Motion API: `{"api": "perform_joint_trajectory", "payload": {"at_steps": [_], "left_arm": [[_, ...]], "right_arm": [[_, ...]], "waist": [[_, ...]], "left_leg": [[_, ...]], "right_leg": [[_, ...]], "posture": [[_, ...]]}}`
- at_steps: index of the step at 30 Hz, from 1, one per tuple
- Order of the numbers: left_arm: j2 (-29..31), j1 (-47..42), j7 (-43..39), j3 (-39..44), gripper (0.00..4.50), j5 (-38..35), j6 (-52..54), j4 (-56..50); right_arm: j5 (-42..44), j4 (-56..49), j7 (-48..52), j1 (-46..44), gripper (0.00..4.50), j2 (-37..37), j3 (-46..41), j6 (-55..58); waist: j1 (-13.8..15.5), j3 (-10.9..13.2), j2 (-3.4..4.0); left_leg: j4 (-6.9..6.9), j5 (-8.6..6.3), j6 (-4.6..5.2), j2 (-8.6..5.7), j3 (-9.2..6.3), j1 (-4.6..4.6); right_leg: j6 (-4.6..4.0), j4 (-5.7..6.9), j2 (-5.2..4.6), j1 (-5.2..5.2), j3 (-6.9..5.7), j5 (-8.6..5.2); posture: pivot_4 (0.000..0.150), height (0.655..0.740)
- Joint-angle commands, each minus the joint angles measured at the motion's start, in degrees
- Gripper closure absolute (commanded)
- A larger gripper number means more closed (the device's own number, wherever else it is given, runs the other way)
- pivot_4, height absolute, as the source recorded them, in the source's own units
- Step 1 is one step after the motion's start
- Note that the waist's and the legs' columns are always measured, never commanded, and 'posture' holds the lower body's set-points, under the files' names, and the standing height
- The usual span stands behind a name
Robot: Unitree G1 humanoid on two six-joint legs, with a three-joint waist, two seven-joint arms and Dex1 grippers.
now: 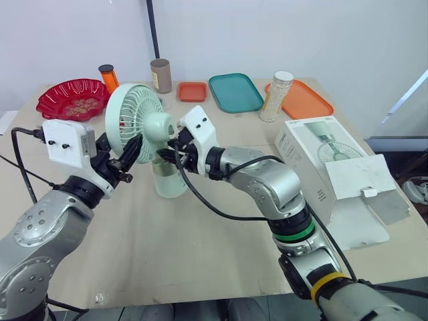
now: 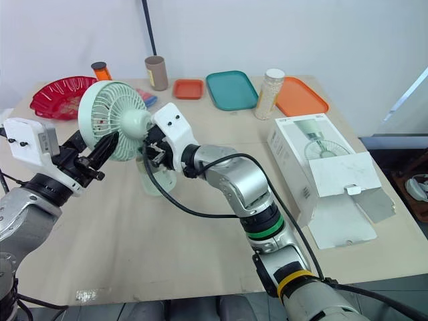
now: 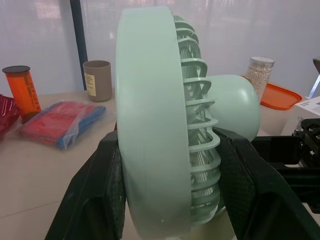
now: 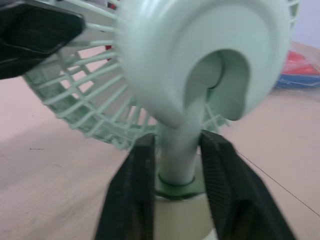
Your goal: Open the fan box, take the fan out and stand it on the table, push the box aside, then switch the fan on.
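The mint-green fan [image 1: 137, 122] is upright left of the table's middle, its round base [image 1: 170, 182] down at the table top. My left gripper [image 1: 131, 158] is shut on the fan's head, one finger in front of the cage and one behind the grille [image 3: 197, 150]. From the right, my right gripper [image 1: 167, 151] is shut on the fan's thin neck [image 4: 176, 150] just above the base. The white fan box [image 1: 332, 175] lies at the table's right side, its flap open toward the near edge.
Along the back of the table stand a red bowl [image 1: 72, 98], an orange bottle [image 1: 108, 77], a brown cylinder [image 1: 160, 75], a small orange tray [image 1: 192, 91], a teal tray [image 1: 235, 92], a jar of white beads [image 1: 277, 96] and an orange tray [image 1: 304, 100]. A red-and-blue packet [image 3: 60, 122] lies behind the fan.
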Motion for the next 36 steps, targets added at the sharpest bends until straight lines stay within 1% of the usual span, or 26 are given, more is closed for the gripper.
{"api": "perform_joint_trajectory", "payload": {"at_steps": [1, 17, 20, 21, 36], "left_arm": [[-0.24, -0.85, 0.16, 0.70, 2.47, -0.10, -2.59, -3.02], [-1.21, -1.06, 0.07, 0.14, 2.47, 0.51, -2.65, -3.11], [-1.33, -1.12, 0.05, 0.03, 2.47, 0.64, -2.69, -3.05], [-1.40, -0.96, 0.04, 0.03, 2.47, 0.67, -2.73, -3.12], [-0.81, -1.63, 0.02, 0.90, 2.47, 0.46, -2.87, -2.59]], "right_arm": [[-0.01, -1.47, 0.79, -1.32, 3.20, 0.67, -0.40, -0.86], [-0.77, -0.55, 1.01, -0.92, 3.20, 1.83, -0.86, -0.69], [-0.84, -0.45, 0.98, -0.88, 4.07, 2.10, -1.09, -0.73], [-0.84, -0.50, 0.93, -0.84, 4.18, 2.23, -1.21, -0.57], [-0.77, -1.15, 1.11, -0.43, 4.18, 2.22, -0.95, 0.54]], "waist": [[-0.01, 0.00, 0.00], [-0.01, 0.00, 0.00], [0.00, 0.00, 0.00], [-0.02, 0.00, 0.00], [-0.02, 0.00, 0.00]], "left_leg": [[0.00, 0.00, 0.00, 0.00, 0.00, 0.00], [0.00, 0.00, 0.00, 0.00, 0.00, 0.00], [0.00, 0.00, 0.00, 0.00, 0.00, 0.00], [0.00, 0.00, 0.00, 0.00, 0.00, 0.00], [0.00, 0.00, 0.00, 0.00, 0.00, 0.00]], "right_leg": [[0.00, 0.00, 0.00, 0.00, 0.00, 0.00], [0.00, 0.00, 0.00, -0.01, 0.00, 0.00], [0.00, 0.00, 0.00, 0.00, 0.00, 0.00], [0.00, 0.00, 0.00, 0.00, 0.00, 0.00], [0.00, 0.00, 0.00, -0.01, 0.00, 0.00]], "posture": [[0.150, 0.7400], [0.150, 0.7400], [0.150, 0.7400], [0.150, 0.7400], [0.150, 0.7400]]}}
